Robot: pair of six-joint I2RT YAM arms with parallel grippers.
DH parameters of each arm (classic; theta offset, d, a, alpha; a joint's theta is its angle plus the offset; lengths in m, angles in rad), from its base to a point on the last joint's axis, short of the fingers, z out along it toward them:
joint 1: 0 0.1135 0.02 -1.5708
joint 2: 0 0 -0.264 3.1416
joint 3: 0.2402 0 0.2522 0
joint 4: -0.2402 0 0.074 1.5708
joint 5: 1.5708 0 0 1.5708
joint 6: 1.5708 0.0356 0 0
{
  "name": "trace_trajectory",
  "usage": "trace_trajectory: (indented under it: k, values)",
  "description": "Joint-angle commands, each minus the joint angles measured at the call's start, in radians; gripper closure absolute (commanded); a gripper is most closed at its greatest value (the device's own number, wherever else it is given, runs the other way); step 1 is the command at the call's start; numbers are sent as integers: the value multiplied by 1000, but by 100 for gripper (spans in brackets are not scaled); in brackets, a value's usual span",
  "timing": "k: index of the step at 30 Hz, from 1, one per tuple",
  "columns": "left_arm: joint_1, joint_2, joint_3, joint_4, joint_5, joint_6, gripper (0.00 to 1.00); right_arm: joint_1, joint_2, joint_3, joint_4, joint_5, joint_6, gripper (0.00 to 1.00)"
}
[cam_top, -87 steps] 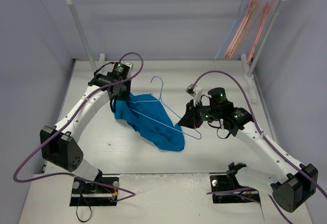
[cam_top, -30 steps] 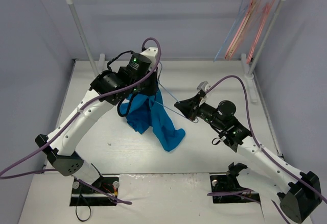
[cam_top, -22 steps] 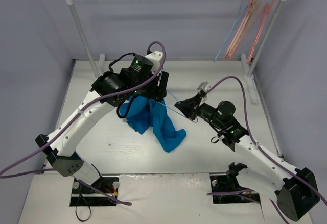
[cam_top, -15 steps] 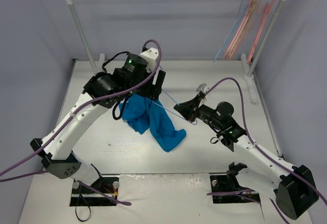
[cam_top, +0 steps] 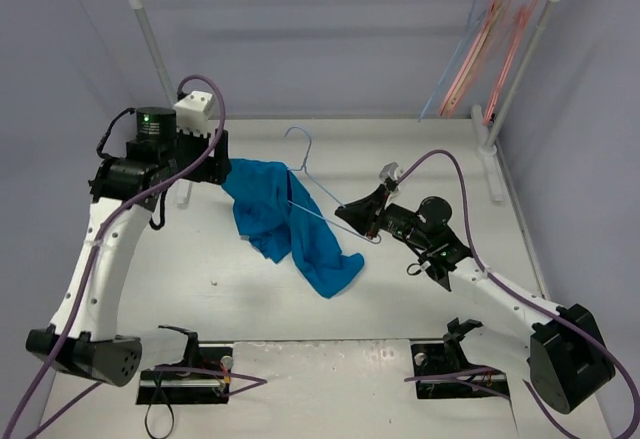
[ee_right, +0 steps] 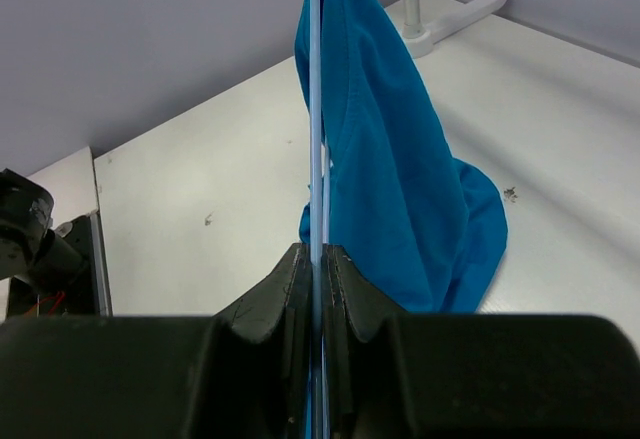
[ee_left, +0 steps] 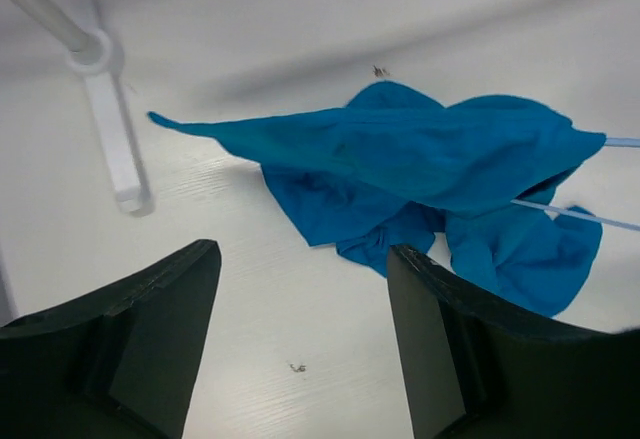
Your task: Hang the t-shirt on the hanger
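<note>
Wire of the hanger sits clamped in my right gripper; the t-shirt drapes over its far end, trailing onto the table. My left gripper hangs agape, empty.

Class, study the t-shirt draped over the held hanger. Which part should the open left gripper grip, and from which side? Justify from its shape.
Probably the pointed corner of the t-shirt, approached from the left gripper's own side. That corner tapers to a thin free tip facing the open fingers, well away from the hanger wire clamped in the right gripper. The rest bunches in folds.
</note>
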Motion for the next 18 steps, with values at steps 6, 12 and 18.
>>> trace_trajectory:
  k: [6,12,18]
  values:
    - [98,108,-11,129,451,288,33,-10,11,48,160,-85,3,100]
    - [112,126,-22,186,592,451,22,-10,14,63,143,-100,-5,100]
    - [110,174,-12,41,745,670,22,-12,28,92,109,-111,-25,100]
